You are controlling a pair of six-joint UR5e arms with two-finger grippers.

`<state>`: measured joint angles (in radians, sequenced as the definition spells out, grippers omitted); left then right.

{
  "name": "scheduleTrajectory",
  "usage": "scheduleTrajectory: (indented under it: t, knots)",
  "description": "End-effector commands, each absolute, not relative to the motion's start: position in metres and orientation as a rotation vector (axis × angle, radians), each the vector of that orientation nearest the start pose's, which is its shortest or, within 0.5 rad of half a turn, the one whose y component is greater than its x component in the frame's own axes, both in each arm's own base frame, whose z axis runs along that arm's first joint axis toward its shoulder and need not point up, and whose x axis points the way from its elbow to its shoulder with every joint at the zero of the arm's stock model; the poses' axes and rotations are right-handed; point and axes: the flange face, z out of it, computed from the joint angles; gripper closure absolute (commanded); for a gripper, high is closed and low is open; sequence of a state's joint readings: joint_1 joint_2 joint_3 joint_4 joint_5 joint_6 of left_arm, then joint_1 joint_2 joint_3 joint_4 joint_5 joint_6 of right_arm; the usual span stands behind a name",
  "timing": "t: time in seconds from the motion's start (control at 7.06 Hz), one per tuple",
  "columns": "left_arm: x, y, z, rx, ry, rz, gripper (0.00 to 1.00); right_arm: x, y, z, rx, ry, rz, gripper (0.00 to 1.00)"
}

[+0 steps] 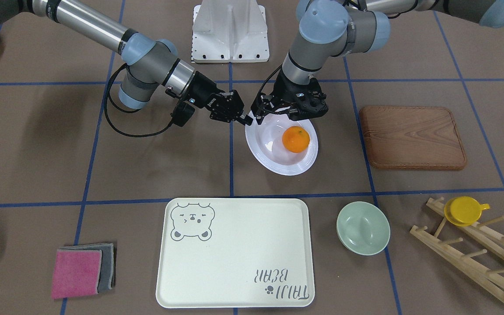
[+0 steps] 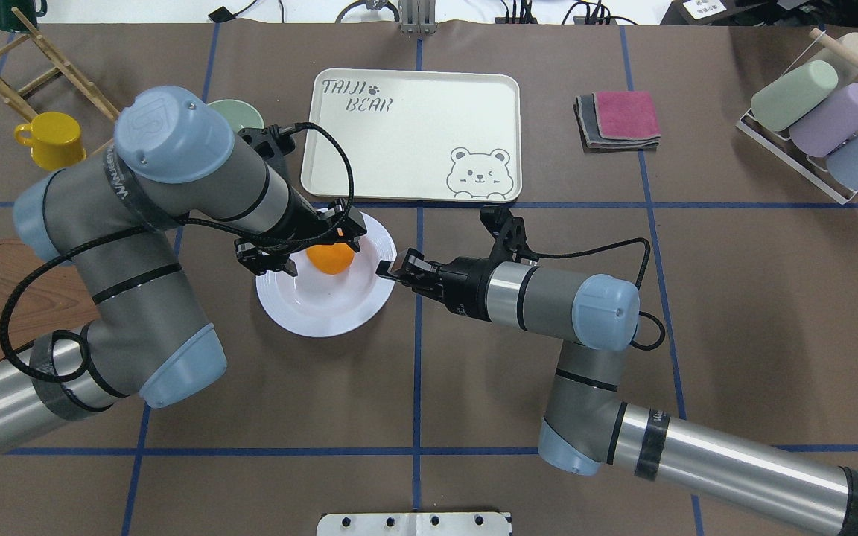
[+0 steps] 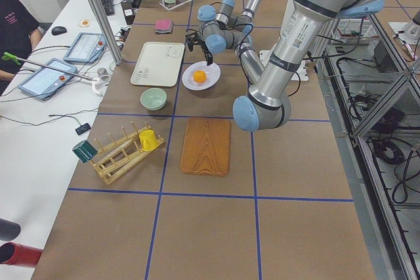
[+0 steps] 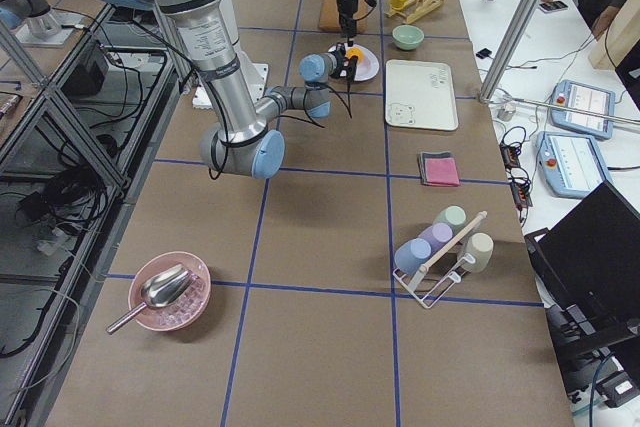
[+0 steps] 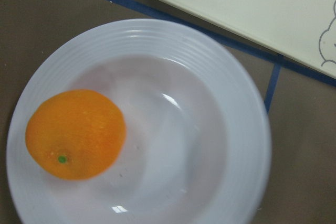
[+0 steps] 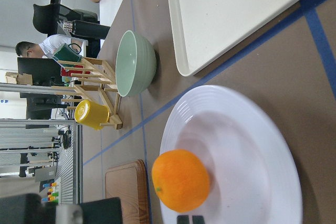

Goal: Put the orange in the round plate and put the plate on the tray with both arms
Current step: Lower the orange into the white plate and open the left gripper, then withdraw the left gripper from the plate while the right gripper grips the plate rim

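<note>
The orange [image 1: 296, 139] lies inside the white round plate [image 1: 274, 158], toward the rim on my left arm's side. The plate rests on the brown table just short of the cream bear tray [image 1: 234, 253]. My left gripper [image 1: 289, 114] hovers open over the plate's robot-side rim, its wrist view looking straight down on the orange [image 5: 76, 134] and the plate [image 5: 210, 145]. My right gripper [image 1: 247, 120] is at the plate's edge, its fingers pinched shut above the rim. The right wrist view shows the orange [image 6: 181, 180] in the plate [image 6: 247, 145] and the tray [image 6: 236, 9] beyond.
A wooden board [image 1: 411, 137] lies beside the plate on my left arm's side. A pale green bowl [image 1: 362, 227] sits next to the tray, and a yellow cup [image 1: 464, 211] hangs on a wooden rack [image 1: 475, 249]. Folded cloths [image 1: 81, 271] lie on the tray's other side.
</note>
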<state>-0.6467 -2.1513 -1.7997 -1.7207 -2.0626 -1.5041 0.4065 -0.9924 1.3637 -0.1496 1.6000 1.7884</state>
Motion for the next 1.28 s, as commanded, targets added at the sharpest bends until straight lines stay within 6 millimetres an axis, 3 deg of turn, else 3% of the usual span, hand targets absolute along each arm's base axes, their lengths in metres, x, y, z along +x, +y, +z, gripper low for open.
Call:
scheduleTrajectory:
  t: [0.0,0.85,0.99,1.13]
  knots:
    - [0.4413,-0.4562,0.2001,-0.101,1.051,-0.295,0.03,-0.5669,-0.386,0.2576,0.152,-1.805,0.418,0.86]
    - [0.4393,-0.4545,0.2063,-0.106,1.045,-0.297,0.03,-0.5667,-0.3859,0.2586,0.154,-1.803,0.417,0.84]
    - [0.4393,-0.4545,0.2063,-0.106,1.045,-0.297,0.03,-0.5667,-0.3859,0.2586,0.154,-1.803,0.417,0.79]
    - [0.4389,-0.4542,0.2055,-0.105,1.048,-0.296,0.03,-0.5664,-0.3858,0.2579,0.155,-1.804,0.416,0.53]
